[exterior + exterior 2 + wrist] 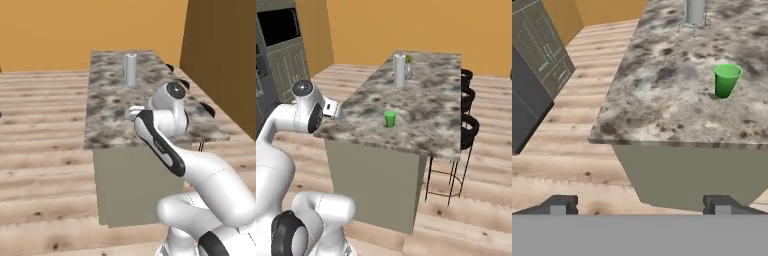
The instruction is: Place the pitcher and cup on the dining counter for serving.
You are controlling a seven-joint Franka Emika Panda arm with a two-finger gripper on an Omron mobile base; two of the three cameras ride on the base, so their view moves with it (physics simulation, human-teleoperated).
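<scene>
**Cup down, gripper empty beside the surface edge: risks from here**

The cup [390, 119] stands upright on the dining surface [426, 130], set in from the near edge and well apart from the tall grey-white vessel [400, 71] toward the far end. No mustard-yellow pitcher can be made out; whether that pale vessel is the pitcher, the pictures do not settle.

The gripper [639, 205] hangs off the near-left corner of the surface, released, its jaws wide apart with nothing between them, looking across at the cup.

Judged from this, the main hazard is the arm itself. The hand sits close to the corner of the slab, so any sweep toward the cup at this height could knock the wrist against the edge. A low pass across the top could tip the light, tapered cup or push it toward the stools [468, 129] on the far side. Should the pitcher be elsewhere, the base must drive away, and a turn begun while the hand is so near the corner could clip it.
</scene>
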